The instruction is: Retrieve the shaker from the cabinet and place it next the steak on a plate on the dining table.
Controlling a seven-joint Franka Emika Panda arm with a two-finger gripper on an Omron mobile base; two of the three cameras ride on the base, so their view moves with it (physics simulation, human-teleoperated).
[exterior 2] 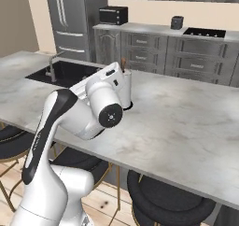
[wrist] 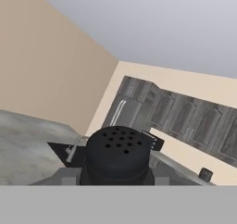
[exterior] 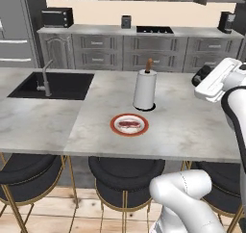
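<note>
In the left base view you have the dining table (exterior: pixel 192 126) stretched across the frame, and the paper towel roll (exterior: pixel 144 89) standing on it makes a handy landmark. Just in front of the roll, on the near side, sits the plate (exterior: pixel 129 124) with the steak (exterior: pixel 129 124) lying flat in its middle; plate and roll base are close but apart. Well to the left of the roll you see the black sink (exterior: pixel 57 85) and its tap (exterior: pixel 46 79) set into the stone top. To the right of the roll, near the frame edge, the white arm reaches over the table, and its hand end is in view there. In the right base view the arm's wrist blocks most of the roll (exterior 2: pixel 125 86), so you get only its brown tip and a strip of white behind the joint; the sink (exterior 2: pixel 70 73) lies to the left of the roll, and bare table (exterior 2: pixel 186 122) runs off to its right. In the hand view the shaker (wrist: pixel 118 156) fills the bottom centre, its perforated black cap facing the camera, and the gripper (wrist: pixel 115 179) is clamped narrowly around it; the fingers themselves are barely visible beside the body, so the exact contact is hard to judge. Beyond the shaker you see the sink's tap (wrist: pixel 73 150) and a row of dark wall units.
</note>
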